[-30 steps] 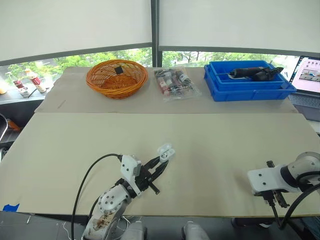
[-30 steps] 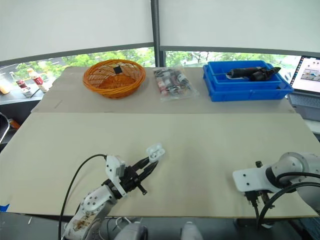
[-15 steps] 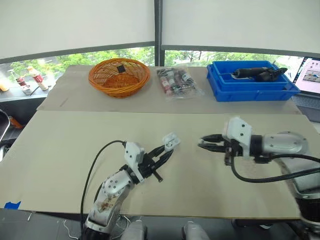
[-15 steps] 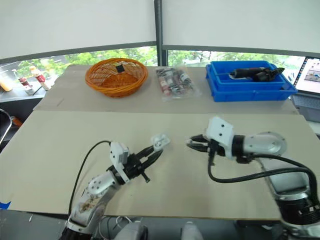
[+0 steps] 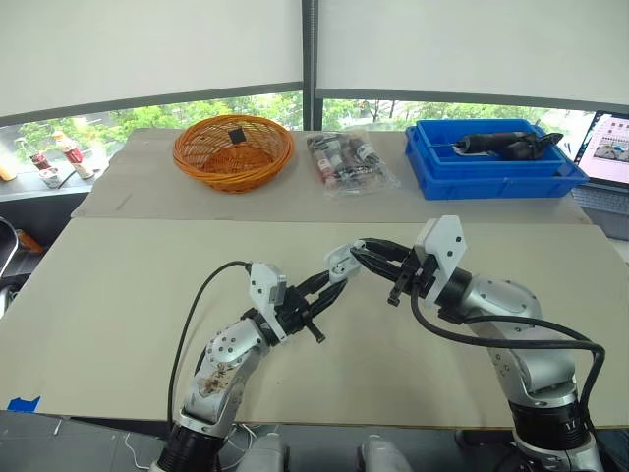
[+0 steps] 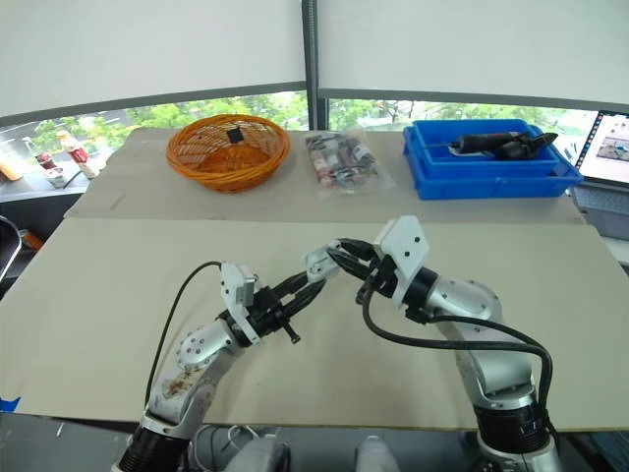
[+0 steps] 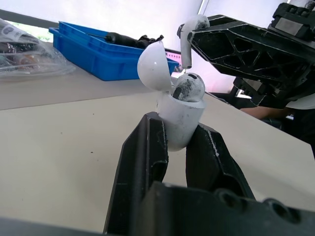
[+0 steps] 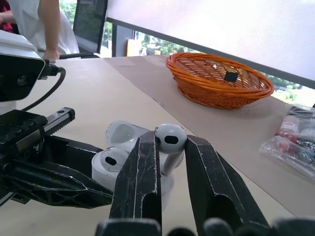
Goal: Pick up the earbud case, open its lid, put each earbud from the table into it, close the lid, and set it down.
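Left wrist view is showing our left claw (image 7: 175, 129) clamping the white case (image 7: 178, 120) by its lower body. We are keeping the case upright with its lid (image 7: 153, 66) swung open. One earbud (image 7: 190, 86) is already sitting in the case.

We are pinching the second earbud (image 7: 189, 37) in our right claw (image 8: 171, 139), with the fingers narrowed onto its round head. Its stem is pointing down just above the open case, and we cannot tell whether the stem is touching the case.

Both claws are meeting over the middle of the table (image 5: 118, 285), lifted off its surface. Our left arm is reaching in from the near left and our right arm from the near right.

Along the far edge, an orange basket (image 5: 233, 152) is sitting at the left, a clear bag (image 5: 346, 162) in the middle and a blue tray (image 5: 496, 167) at the right. A dark tool (image 5: 501, 144) is lying in the tray, and a laptop (image 5: 604, 147) is standing at the far right. A person (image 8: 47, 24) is standing beyond the table in the right wrist view.
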You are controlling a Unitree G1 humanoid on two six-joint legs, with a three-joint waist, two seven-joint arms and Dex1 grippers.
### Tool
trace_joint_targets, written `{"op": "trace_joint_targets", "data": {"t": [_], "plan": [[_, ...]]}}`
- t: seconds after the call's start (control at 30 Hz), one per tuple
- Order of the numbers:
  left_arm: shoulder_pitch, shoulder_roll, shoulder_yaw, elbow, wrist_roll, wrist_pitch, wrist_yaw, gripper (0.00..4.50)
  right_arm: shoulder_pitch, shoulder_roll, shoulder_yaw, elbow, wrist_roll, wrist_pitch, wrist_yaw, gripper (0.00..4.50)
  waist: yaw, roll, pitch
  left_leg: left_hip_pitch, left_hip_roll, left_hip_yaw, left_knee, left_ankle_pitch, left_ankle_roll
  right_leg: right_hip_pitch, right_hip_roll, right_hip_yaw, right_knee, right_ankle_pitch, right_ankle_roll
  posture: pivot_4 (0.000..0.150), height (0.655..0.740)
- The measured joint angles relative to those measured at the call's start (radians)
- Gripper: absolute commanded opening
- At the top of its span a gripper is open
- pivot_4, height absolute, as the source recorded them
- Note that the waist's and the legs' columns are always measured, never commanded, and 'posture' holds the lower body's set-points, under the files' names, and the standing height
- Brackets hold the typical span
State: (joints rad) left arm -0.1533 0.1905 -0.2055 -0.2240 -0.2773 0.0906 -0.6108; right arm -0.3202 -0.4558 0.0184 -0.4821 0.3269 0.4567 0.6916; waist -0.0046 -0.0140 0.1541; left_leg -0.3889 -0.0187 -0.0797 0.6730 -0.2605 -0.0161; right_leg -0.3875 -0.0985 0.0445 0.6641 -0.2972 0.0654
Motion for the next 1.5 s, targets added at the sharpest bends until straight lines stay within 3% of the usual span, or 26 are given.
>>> {"op": "trace_joint_targets", "data": {"t": [0.87, 0.93, 1.23, 1.37, 1.5], "plan": [[0.009, 0.002, -0.004, 0.002, 0.001, 0.006, -0.008, 0.50, 0.037, -0.033, 0.107, 0.091, -0.208, -0.273, -0.012, 0.35, -0.007, 0.000, 0.000, 0.000, 0.000, 0.000, 0.000, 0.000, 0.000, 0.000, 0.000, 0.000, 0.000, 0.000, 0.000, 0.150, 0.7400], [0.010, 0.002, -0.006, 0.005, 0.001, 0.009, -0.008, 0.50, 0.049, -0.034, 0.107, 0.087, -0.196, -0.270, -0.003, 1.40, -0.007, 0.000, 0.000, 0.000, 0.000, 0.000, 0.000, 0.000, 0.000, 0.000, 0.000, 0.000, 0.000, 0.000, 0.000, 0.150, 0.7400], [0.014, 0.008, 0.004, 0.006, 0.002, 0.012, -0.008, 0.50, 0.057, -0.042, 0.091, 0.070, -0.163, -0.231, 0.004, 4.49, -0.007, 0.000, 0.000, 0.000, 0.000, 0.000, 0.000, 0.000, 0.000, 0.000, 0.000, 0.000, 0.000, 0.000, 0.000, 0.150, 0.7400], [0.014, 0.003, -0.001, 0.003, 0.001, 0.007, -0.012, 0.50, 0.067, -0.066, 0.078, 0.048, -0.112, -0.175, 0.024, 4.50, -0.005, 0.000, 0.000, 0.000, 0.000, 0.000, 0.000, 0.000, 0.000, 0.000, 0.000, 0.000, -0.001, 0.000, 0.000, 0.150, 0.7400], [0.012, 0.009, -0.001, 0.004, 0.001, 0.000, -0.020, 0.50, 0.097, -0.158, -0.028, -0.017, -0.008, -0.078, 0.065, 4.50, -0.003, 0.000, 0.000, 0.000, 0.000, 0.000, 0.000, 0.000, 0.000, 0.000, 0.000, 0.000, -0.001, 0.000, 0.000, 0.150, 0.7400]]}}
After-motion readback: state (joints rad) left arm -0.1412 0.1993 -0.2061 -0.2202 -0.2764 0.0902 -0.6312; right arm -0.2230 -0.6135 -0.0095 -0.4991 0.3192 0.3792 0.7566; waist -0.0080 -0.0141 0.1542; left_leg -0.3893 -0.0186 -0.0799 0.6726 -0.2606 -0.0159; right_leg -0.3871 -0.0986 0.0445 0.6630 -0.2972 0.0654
